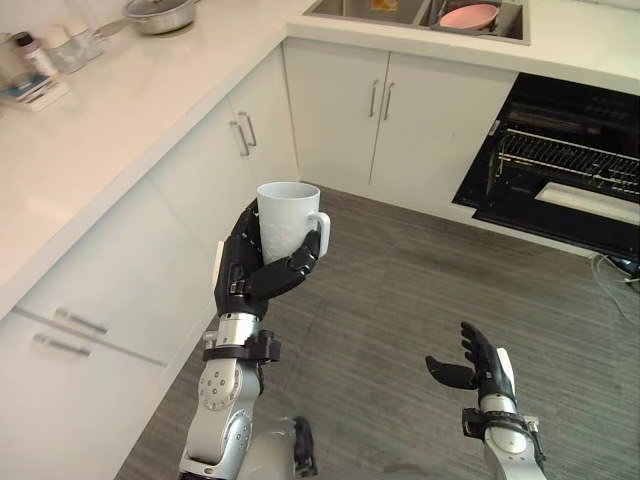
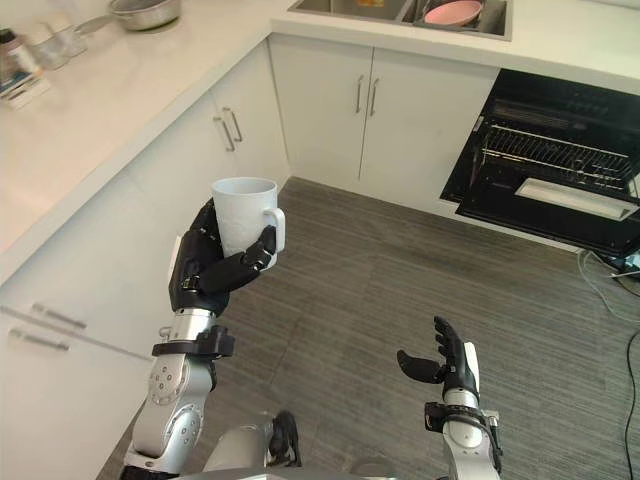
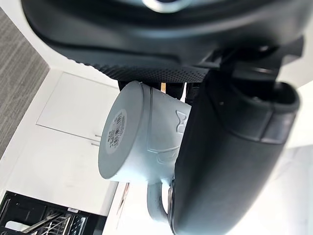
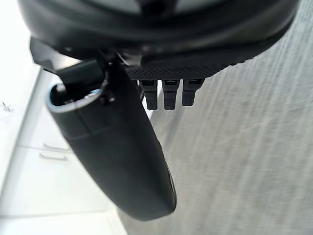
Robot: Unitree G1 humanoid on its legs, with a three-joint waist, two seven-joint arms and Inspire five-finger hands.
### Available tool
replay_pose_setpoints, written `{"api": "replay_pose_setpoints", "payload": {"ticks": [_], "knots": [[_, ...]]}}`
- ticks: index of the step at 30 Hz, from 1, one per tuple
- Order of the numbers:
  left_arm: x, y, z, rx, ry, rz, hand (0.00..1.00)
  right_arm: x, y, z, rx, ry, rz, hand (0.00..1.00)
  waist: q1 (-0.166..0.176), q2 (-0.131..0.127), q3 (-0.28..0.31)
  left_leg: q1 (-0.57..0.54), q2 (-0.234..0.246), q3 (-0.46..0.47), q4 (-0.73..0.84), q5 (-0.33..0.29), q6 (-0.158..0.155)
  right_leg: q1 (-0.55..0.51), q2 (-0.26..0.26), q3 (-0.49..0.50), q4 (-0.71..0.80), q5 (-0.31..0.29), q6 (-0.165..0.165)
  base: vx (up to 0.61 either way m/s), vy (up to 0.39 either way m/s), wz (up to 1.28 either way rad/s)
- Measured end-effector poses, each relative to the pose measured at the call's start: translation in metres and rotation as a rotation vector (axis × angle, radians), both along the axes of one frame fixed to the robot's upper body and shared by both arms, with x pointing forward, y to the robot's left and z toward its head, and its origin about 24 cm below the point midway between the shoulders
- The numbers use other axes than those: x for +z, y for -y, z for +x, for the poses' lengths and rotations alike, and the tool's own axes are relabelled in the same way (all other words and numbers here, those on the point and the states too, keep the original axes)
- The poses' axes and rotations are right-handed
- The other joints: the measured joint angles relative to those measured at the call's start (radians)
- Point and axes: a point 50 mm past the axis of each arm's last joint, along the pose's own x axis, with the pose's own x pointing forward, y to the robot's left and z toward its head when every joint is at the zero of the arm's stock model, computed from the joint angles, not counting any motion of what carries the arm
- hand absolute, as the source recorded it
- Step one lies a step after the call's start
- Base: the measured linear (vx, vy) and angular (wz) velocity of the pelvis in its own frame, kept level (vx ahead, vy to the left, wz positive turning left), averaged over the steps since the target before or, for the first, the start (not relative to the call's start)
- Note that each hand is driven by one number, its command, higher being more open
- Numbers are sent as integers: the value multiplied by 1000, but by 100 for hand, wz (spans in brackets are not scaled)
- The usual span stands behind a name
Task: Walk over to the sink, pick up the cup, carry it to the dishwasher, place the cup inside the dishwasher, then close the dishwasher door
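A white cup (image 1: 287, 218) with a handle on its right side stands upright in my left hand (image 1: 262, 272), whose fingers and thumb curl round its lower body. I hold it above the grey floor, in front of the white corner cabinets. The left wrist view shows the cup's base (image 3: 116, 139) with a label on it. The dishwasher (image 1: 565, 165) stands open at the right, its dark door (image 1: 560, 215) folded down and a wire rack (image 1: 570, 160) pulled out. The sink (image 1: 420, 15) is set in the counter at the top. My right hand (image 1: 478, 368) hangs low at the right, open and empty.
A pink bowl (image 1: 468, 16) lies in the sink. On the left counter (image 1: 120, 110) stand a steel pan (image 1: 160, 14), glasses and a small bottle (image 1: 35, 55). White cabinet doors with bar handles line the corner. Grey wood-look floor (image 1: 400, 300) stretches between me and the dishwasher.
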Motion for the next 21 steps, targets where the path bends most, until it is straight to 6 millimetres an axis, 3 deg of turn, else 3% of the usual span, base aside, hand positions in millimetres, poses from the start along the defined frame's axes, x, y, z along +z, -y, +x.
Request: {"api": "replay_pose_setpoints", "payload": {"ticks": [1, 3, 4, 5, 6, 7, 8, 9, 10, 12, 13, 14, 16, 17, 19, 21], "knots": [[-1, 1, -1, -1, -4, -1, 30, 1, -4, 4, 19, 9, 1, 90, -1, 6, -2, 87, 5, 19, -69, -5, -7, -79, 2, -64, 53, -31, -65, 417, 37, -58], [1, 4, -1, -18, 12, 3, 30, 3, -10, 9, 43, 20, 3, 90, -8, 10, -4, 190, 23, 43, -149, -24, -23, -184, 25, -158, 12, -69, -124, 408, -3, -50], [2, 6, -1, -24, 19, 14, 30, 4, -12, 11, 53, 27, 4, 90, -15, 12, -4, 228, 34, 53, -175, -30, -36, -236, 39, -199, -44, -79, -141, 523, -79, -39], [2, 7, -1, -30, 21, 20, 30, 5, -13, 13, 58, 35, 4, 90, -29, 17, -4, 273, 46, 63, -209, -34, -64, -290, 49, -262, -193, -72, -157, 363, -69, -23], [1, 7, -1, -33, 21, 20, 30, 6, -13, 14, 58, 40, 3, 90, -37, 15, -5, 297, 49, 70, -229, -37, -73, -305, 54, -291, -295, -47, -165, 598, -128, -17], [1, 7, -1, -31, 20, 20, 30, 8, -13, 16, 58, 48, -2, 90, -54, 9, -9, 353, 46, 78, -271, -48, -103, -319, 79, -334, -570, 93, -198, 440, -97, -6], [-1, 8, 0, -29, 11, 17, 30, 8, -11, 16, 58, 47, -9, 90, -63, 11, -10, 376, 46, 74, -280, -56, -118, -316, 89, -328, -613, 196, -217, 729, -155, -5], [-7, 10, 2, -25, -17, 8, 30, 11, -4, 17, 59, 45, -34, 90, -78, 47, -11, 417, 62, 72, -297, -62, -128, -295, 119, -319, -619, 329, -251, 647, -124, -16], [-10, 12, 4, -20, -32, -3, 30, 15, -1, 20, 56, 58, -44, 90, -73, 77, -17, 417, 89, 65, -287, -42, -153, -300, 142, -316, -589, 298, -266, 766, -182, -26], [-14, 15, 10, -27, -52, 2, 30, 25, 0, 22, 52, 98, -53, 90, -75, 82, -14, 390, 112, 24, -134, -2, -201, -283, 145, -309, -515, 205, -277, 573, -192, -16], [-17, 18, 11, -32, -67, 0, 30, 31, 0, 22, 54, 124, -56, 90, -78, 90, -9, 335, 154, -5, 78, 51, -214, -215, 159, -314, -528, 169, -284, 523, -194, -12], [-18, 21, 9, -36, -73, -14, 30, 39, -2, 23, 56, 162, -58, 90, -67, 98, -4, 239, 213, -40, 349, 149, -217, -130, 186, -306, -577, 156, -291, 586, -190, -31], [-18, 27, 7, -51, -73, -29, 30, 51, -6, 26, 51, 224, -58, 90, -37, 104, -1, 132, 274, -39, 615, 124, -203, -24, 221, -277, -657, 155, -293, 404, -103, -55], [-18, 32, 5, -78, -70, -29, 30, 65, -12, 30, 65, 305, -65, 90, -25, 98, 3, 39, 296, -30, 716, 80, -175, 59, 231, -250, -718, 146, -302, 281, -43, -50], [-17, 33, 4, -92, -65, -27, 30, 77, -17, 36, 87, 375, -67, 90, -18, 94, 6, -33, 296, -9, 676, 36, -151, 117, 228, -213, -756, 126, -313, 344, 17, -61], [-17, 34, 4, -94, -64, -30, 30, 82, -20, 42, 102, 408, -68, 90, -1, 92, 7, -99, 257, 1, 431, -9, -114, 177, 208, -146, -776, 101, -303, 399, 111, -75]]}}
